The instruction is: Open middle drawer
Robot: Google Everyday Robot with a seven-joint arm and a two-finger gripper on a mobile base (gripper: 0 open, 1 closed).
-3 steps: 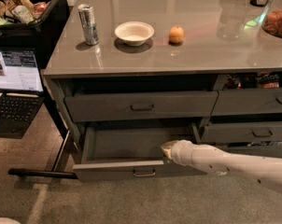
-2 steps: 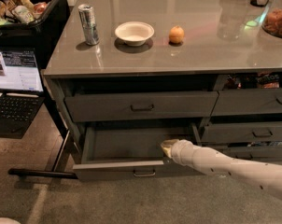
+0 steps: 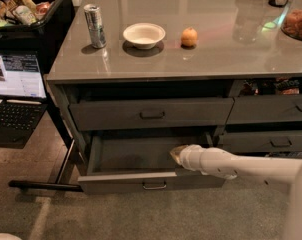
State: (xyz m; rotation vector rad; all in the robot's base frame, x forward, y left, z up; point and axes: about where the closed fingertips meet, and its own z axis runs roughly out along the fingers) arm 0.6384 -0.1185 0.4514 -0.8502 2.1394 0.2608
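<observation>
The middle drawer (image 3: 141, 156) of the dark grey cabinet is pulled out, and its plain grey interior shows. Its front (image 3: 116, 182) carries a small loop handle (image 3: 154, 185) at the centre. My gripper (image 3: 177, 155), at the end of the white arm (image 3: 241, 168) that comes in from the right, sits over the right part of the open drawer, just behind its front edge. The top drawer (image 3: 151, 114) above it is shut.
On the countertop (image 3: 216, 49) stand a can (image 3: 95, 26), a white bowl (image 3: 144, 35) and an orange fruit (image 3: 189, 36). Narrower drawers (image 3: 271, 141) are to the right. A laptop (image 3: 16, 91) on a black stand with a floor bar (image 3: 43, 185) is at the left.
My gripper has shifted slightly towards the back of the open drawer. The drawer stays pulled out by about the same amount.
</observation>
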